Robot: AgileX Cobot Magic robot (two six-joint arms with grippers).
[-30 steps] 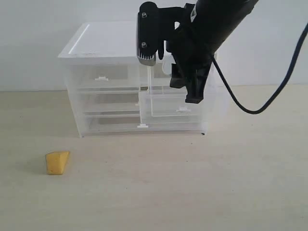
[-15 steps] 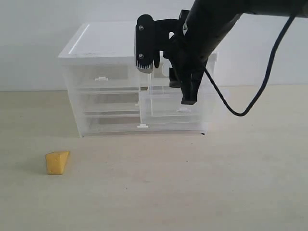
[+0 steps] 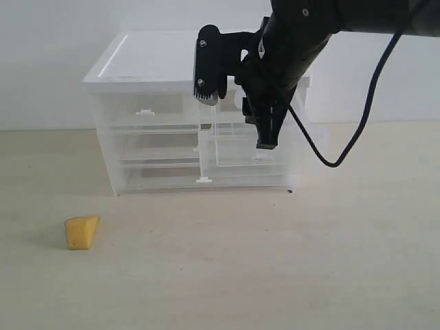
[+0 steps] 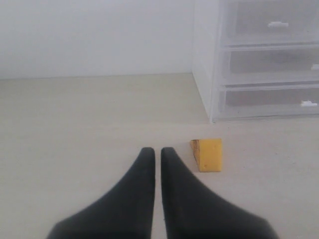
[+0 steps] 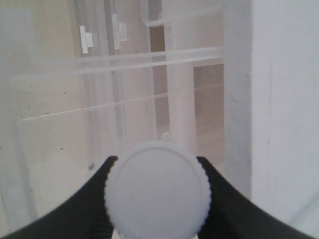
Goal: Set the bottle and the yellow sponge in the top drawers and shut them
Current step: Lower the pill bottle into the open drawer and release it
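Our right pincer (image 3: 267,141) is clamped at a middling width on the bottle (image 5: 157,196), its two dark fingers against the ribbed white cap, and it hangs nose-down over the right one of the top drawers (image 3: 240,148), which stands pulled out from the clear plastic cabinet (image 3: 137,65). We judge the step in hand to be lowering the bottle into that drawer. From the wrist we look past the cap into translucent walls, though we cannot tell how far the bottle sits above the drawer floor. The next move calls for a straight descent that keeps clear of the drawer's front and side walls, a release once the base is down, then a push on the small tab handle (image 3: 260,157) to shut it. Our left pincer (image 4: 157,152) is closed with nothing in it, and the yellow sponge (image 4: 207,154) lies on the table well beyond and below its tips, well apart from the cabinet and not yet picked up. The left top drawer (image 3: 144,110) looks shut. The table (image 3: 289,261) is a pale, matte beige surface, and behind the cabinet rises a plain white wall (image 3: 48,41).
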